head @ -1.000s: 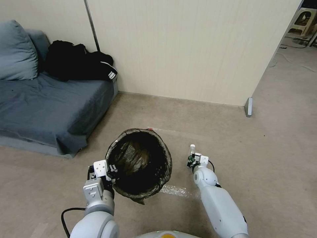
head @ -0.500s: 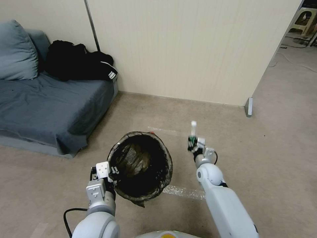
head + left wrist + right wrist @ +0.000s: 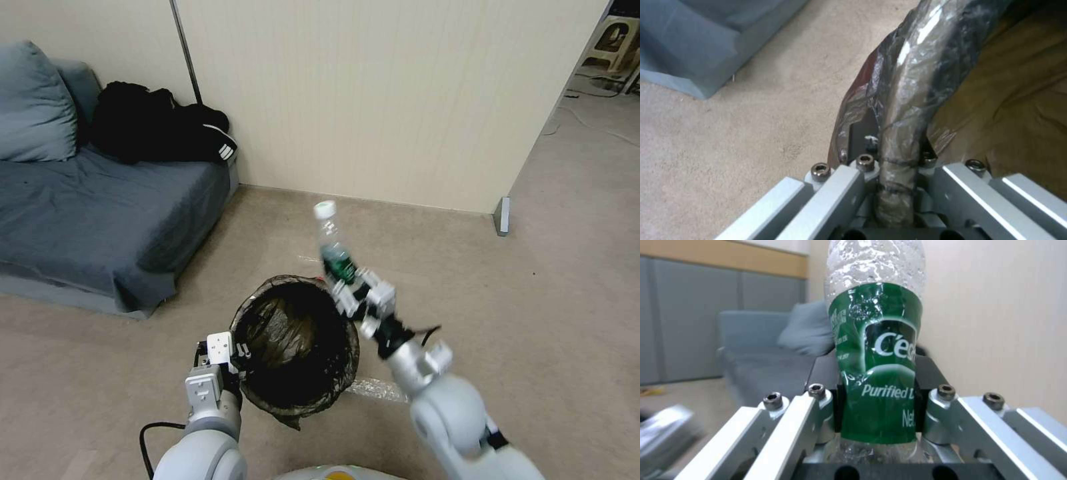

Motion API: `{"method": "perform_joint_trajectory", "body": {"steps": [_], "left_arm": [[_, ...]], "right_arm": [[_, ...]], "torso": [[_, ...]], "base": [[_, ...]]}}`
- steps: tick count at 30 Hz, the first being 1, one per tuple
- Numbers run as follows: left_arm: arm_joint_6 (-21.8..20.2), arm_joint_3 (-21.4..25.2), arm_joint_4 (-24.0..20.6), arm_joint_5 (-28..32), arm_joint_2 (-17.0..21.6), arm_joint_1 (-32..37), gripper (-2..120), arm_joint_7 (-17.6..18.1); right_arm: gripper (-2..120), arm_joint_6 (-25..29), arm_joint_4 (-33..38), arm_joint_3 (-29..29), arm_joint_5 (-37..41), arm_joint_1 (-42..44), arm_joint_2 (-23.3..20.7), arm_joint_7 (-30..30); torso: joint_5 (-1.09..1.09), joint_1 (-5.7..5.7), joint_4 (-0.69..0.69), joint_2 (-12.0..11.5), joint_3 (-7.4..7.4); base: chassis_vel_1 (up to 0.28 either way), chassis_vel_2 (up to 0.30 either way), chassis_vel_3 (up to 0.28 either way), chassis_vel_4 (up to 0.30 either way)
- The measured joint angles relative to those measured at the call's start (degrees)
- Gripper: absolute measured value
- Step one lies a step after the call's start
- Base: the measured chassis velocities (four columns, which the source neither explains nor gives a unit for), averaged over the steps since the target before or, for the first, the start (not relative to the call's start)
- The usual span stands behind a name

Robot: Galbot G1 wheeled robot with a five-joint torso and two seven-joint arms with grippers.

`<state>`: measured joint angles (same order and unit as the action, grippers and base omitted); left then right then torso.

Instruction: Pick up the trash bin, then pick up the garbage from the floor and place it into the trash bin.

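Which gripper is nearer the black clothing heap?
Left. The left gripper clamps the trash bin rim, on the black clothing heap's side; the right gripper holds the bottle farther right.

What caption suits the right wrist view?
Right gripper clamps the green-labelled bottle, couch behind.

Evenly lit from overhead, soft and bright, with faint shadows under the sofa (image 3: 100,220). Glare streaking the bin (image 3: 907,83) liner at the rim. Sharp on the bottle (image 3: 876,366) label, blurred on the room behind. Slight bowing toward the frame edges.
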<state>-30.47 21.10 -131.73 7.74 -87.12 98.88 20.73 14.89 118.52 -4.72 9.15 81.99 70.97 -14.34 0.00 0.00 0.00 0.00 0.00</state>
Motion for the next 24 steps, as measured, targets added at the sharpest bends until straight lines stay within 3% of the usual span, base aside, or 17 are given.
{"method": "perform_joint_trajectory", "body": {"steps": [16, 24], "left_arm": [[-0.3, 0.0, -1.1, 1.7, 1.5, -0.6, 0, 0.0], [-0.1, 0.1, -1.2, 3.9, 1.7, -1.0, 0, 0.1]], "right_arm": [[22, 1.0, -12.4, 2.0, -4.5, 0.2, 1.3, -0.2], [49, 1.2, -12.7, 2.2, -4.7, 0.5, 1.3, -0.4]], "torso": [[0.00, 0.00, 0.01, 0.0, 0.00], [0.00, 0.00, 0.00, 0.0, 0.00]], "base": [[0.000, 0.000, 0.000, 0.000], [0.000, 0.000, 0.000, 0.000]]}}
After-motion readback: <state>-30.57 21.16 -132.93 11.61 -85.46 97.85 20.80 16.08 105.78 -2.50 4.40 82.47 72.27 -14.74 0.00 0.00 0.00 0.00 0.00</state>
